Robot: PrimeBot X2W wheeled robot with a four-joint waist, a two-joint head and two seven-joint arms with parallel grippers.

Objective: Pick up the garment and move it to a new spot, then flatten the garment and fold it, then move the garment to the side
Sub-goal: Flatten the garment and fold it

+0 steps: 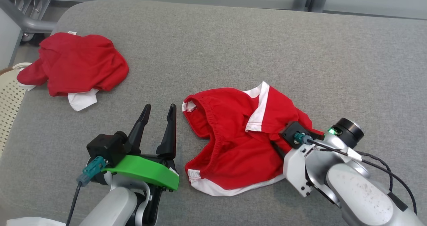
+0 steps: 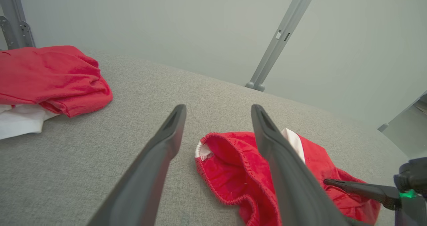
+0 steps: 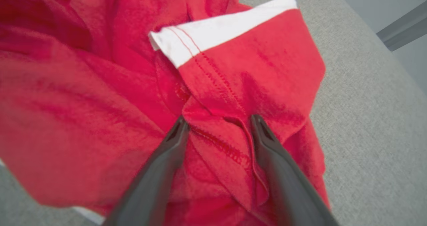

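The garment (image 1: 233, 142), a pair of red shorts with white trim, lies crumpled on the grey fabric surface (image 1: 233, 46), right of centre in the head view and close to the near edge. Its gathered elastic waistband (image 1: 206, 119) gapes open toward the robot's left, a white stripe (image 1: 258, 109) is folded over on top, and a white hem (image 1: 230, 190) runs along its near edge. The right gripper (image 3: 218, 119) is down on the right-hand part of the shorts. In the right wrist view its two dark fingers stand apart with their tips against the cloth, and a stitched ridge of red fabric rises between them, unpinched. In the head view one of these fingers shows against the red cloth beside the wrist. The left gripper (image 1: 159, 106) sits just beside the waistband on the robot's left, over bare surface, with its fingers spread wide, holding nothing and touching no cloth. A second red garment (image 1: 80, 62) with white cloth showing beneath it lies bunched at the far left of the surface, well apart from the shorts. Past the left edge a cream perforated basket (image 1: 10, 92) is partly in view
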